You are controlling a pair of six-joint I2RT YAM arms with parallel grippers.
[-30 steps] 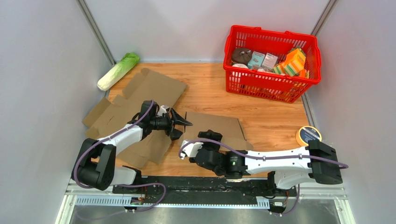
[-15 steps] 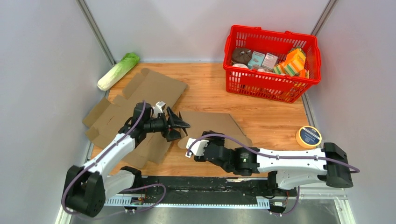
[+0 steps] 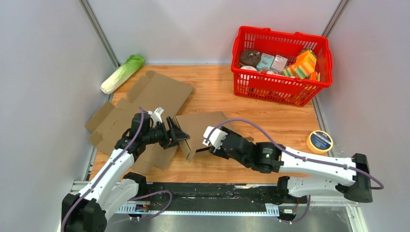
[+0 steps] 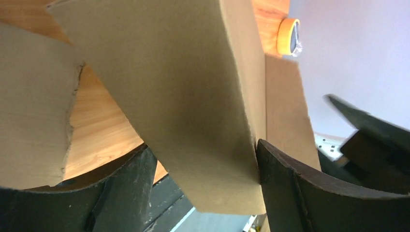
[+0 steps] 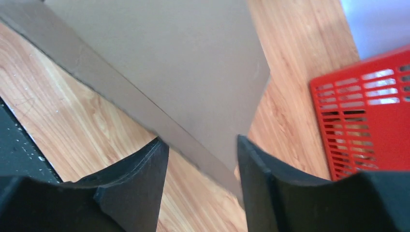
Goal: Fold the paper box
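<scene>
Cardboard box (image 3: 193,123) has tilted up since before — left jaws and right jaws open astride it.

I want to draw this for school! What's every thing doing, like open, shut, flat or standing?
Middle cardboard: partly folded, one side lifted.
Other cardboard: lying flat, unfolded.
Left gripper: open, cardboard between its fingers.
Right gripper: open, cardboard edge between its fingers.
Red basket: upright, full.
Tape roll: lying flat.
Cabbage: lying on its side.
</scene>
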